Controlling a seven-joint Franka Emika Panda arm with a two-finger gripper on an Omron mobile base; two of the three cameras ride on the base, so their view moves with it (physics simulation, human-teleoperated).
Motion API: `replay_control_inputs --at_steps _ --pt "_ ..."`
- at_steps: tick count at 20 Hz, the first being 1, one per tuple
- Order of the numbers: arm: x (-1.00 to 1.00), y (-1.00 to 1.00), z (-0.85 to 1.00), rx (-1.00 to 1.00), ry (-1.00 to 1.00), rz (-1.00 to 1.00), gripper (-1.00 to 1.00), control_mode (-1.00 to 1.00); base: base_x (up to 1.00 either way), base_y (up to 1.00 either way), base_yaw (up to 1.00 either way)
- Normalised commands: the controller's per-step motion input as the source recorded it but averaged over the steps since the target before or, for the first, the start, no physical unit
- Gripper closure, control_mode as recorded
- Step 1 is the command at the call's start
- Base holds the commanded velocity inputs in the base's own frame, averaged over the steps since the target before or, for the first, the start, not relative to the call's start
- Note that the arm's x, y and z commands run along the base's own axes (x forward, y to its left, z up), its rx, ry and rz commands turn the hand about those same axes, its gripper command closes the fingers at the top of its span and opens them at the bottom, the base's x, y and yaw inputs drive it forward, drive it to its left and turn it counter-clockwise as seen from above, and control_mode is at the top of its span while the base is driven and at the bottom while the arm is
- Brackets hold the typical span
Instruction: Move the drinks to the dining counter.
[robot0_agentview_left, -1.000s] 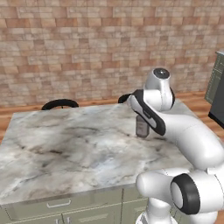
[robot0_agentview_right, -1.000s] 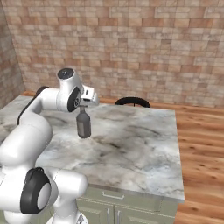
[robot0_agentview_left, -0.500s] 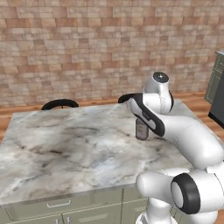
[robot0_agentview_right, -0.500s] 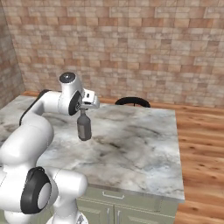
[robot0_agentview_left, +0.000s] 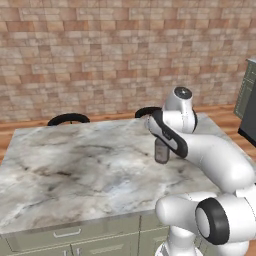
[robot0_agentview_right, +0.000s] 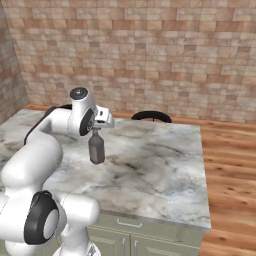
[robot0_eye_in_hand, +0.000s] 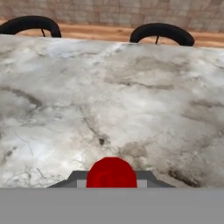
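A: Where is the bottle (robot0_agentview_right: 96, 150)?

B: At the gripper (robot0_agentview_right: 95, 131), over the marble top of the island (robot0_agentview_right: 160, 165). In the right base view it hangs upright below the hand, neck up. In the left base view the bottle (robot0_agentview_left: 161, 150) is partly behind the arm, near the right half of the top.

A: Is the claw holding it?

B: Yes. It is clamped on the neck, just under the red cap (robot0_eye_in_hand: 112, 173). In the hand view the cap sits right at the bottom, between the grey finger tips.

A: Does the bottle touch the marble?

B: I cannot tell. Its base is very near the top in both base views, but whether there is a gap under it is not clear.

A: What else is around?

B: Two black stools (robot0_eye_in_hand: 29, 25) at the far edge of the island, with the second stool (robot0_eye_in_hand: 162, 33) to its right in the hand view. Behind them is a wooden floor (robot0_agentview_right: 230, 160) and a brick wall (robot0_agentview_left: 110, 55). Sage green drawer fronts (robot0_agentview_left: 75, 235) show below the near edge.
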Motion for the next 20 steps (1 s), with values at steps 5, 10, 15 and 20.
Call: replay_control_inputs --at_steps 5,10,15,20 --pt "0.05 0.0 -0.2 0.0 0.03 0.01 1.0 -1.0 0.0 0.0 0.0" --pt "0.06 0.0 -0.21 0.0 0.03 0.01 1.0 -1.0 0.0 0.0 0.0" --pt "0.04 0.0 -0.2 0.0 0.02 0.01 1.0 -1.0 0.0 0.0 0.0" --pt "0.01 0.0 -0.2 0.0 0.01 0.01 1.0 -1.0 0.0 0.0 0.0"
